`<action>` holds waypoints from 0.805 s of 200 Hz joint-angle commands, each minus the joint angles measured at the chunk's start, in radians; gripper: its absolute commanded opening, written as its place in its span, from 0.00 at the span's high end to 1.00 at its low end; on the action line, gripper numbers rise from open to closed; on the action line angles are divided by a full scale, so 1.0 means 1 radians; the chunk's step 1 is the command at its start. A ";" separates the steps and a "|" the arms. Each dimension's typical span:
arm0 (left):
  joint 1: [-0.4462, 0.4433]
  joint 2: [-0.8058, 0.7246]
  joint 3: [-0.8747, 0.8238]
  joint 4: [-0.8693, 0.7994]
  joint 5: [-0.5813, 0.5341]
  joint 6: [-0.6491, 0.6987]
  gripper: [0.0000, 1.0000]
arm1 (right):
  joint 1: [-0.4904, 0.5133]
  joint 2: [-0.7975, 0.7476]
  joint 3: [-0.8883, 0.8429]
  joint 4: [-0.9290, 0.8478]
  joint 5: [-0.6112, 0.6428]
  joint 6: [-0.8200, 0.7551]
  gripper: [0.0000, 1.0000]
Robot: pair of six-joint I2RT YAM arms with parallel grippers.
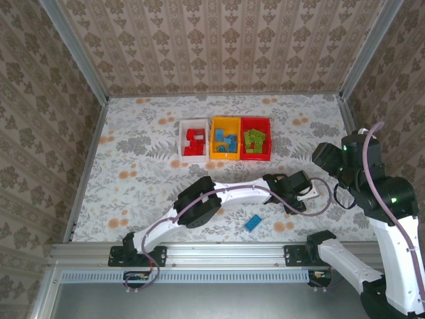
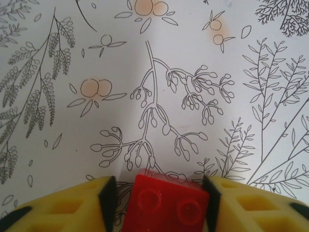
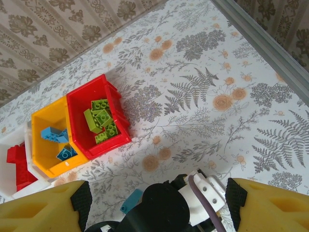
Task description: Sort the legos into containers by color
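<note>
My left gripper [image 2: 158,203] reaches low over the table at the right [image 1: 300,188], its yellow fingers [image 2: 77,208] closed in on a red lego [image 2: 166,205]. The right pad touches the brick's corner and the left pad sits a small gap away from its left side. A blue lego [image 1: 252,223] lies loose near the front edge. At the back stand the containers: a white bin [image 1: 181,139] with red legos, a yellow-orange bin [image 1: 225,157] with blue legos, and a red bin [image 1: 255,158] with green legos [image 3: 99,121]. My right gripper [image 3: 159,200] hangs open high above the left arm's wrist.
The floral tablecloth [image 1: 146,166] covers the table. Metal rails [image 1: 86,166] and patterned walls enclose it on three sides. The left arm [image 1: 219,196] stretches diagonally across the front half, and the right arm [image 1: 385,199] stands at the right edge.
</note>
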 commanded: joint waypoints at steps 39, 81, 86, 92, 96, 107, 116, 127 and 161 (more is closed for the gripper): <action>0.001 -0.009 -0.035 0.001 -0.010 -0.040 0.65 | 0.001 0.012 -0.004 -0.008 -0.037 -0.026 0.26; 0.050 -0.163 -0.112 0.030 -0.058 -0.091 0.67 | 0.002 0.040 0.039 0.009 -0.071 -0.083 0.27; 0.060 -0.185 -0.124 0.029 -0.060 -0.102 0.67 | 0.001 0.045 0.045 0.012 -0.077 -0.090 0.27; 0.074 -0.214 -0.141 0.030 -0.064 -0.117 0.67 | 0.001 0.052 0.051 0.018 -0.086 -0.098 0.27; 0.084 -0.232 -0.154 0.031 -0.066 -0.127 0.67 | 0.002 0.057 0.055 0.021 -0.092 -0.104 0.27; 0.116 -0.294 -0.197 0.036 -0.067 -0.157 0.67 | 0.001 0.068 0.061 0.041 -0.114 -0.116 0.28; 0.146 -0.347 -0.236 0.036 -0.070 -0.181 0.67 | 0.002 0.077 0.059 0.066 -0.141 -0.128 0.28; 0.184 -0.414 -0.285 0.031 -0.083 -0.209 0.66 | 0.003 0.090 0.051 0.105 -0.181 -0.143 0.29; 0.336 -0.619 -0.449 -0.031 -0.121 -0.307 0.66 | 0.048 0.159 -0.014 0.249 -0.308 -0.184 0.30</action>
